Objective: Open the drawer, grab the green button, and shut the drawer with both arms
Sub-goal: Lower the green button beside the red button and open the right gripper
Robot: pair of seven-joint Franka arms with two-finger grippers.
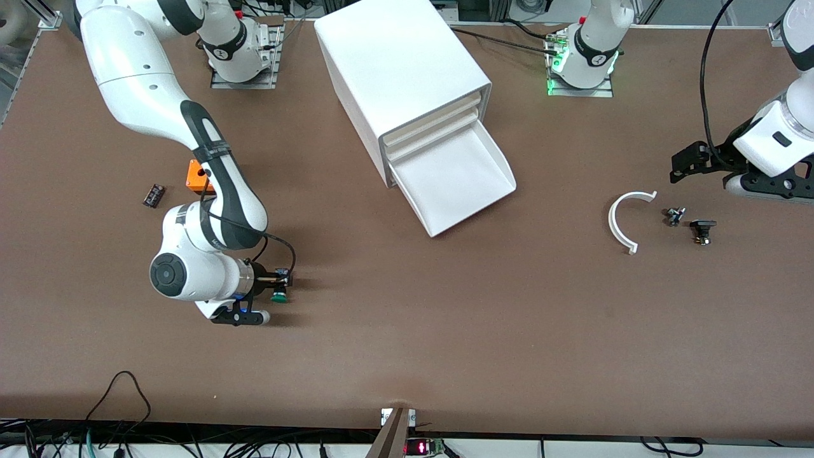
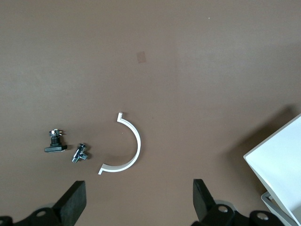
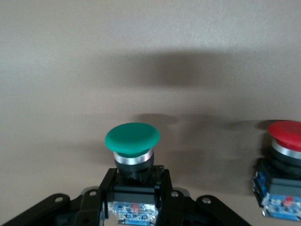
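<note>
Right gripper clamped on green button, low over table at cabinet's 8 o'clock. Left gripper jaws wide, empty, parked above white arc piece. Drawer pulled open.

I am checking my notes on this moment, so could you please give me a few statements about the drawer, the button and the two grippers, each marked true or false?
1. The lowest drawer of the white cabinet stands pulled out. True.
2. The right gripper is open and holds nothing. False: it is shut on the green button.
3. The left gripper is open. True.
4. The green button lies inside the drawer. False: the drawer shows nothing in it; the button is in the right gripper, low over the table.
5. A white curved piece lies on the table toward the left arm's end. True.
</note>
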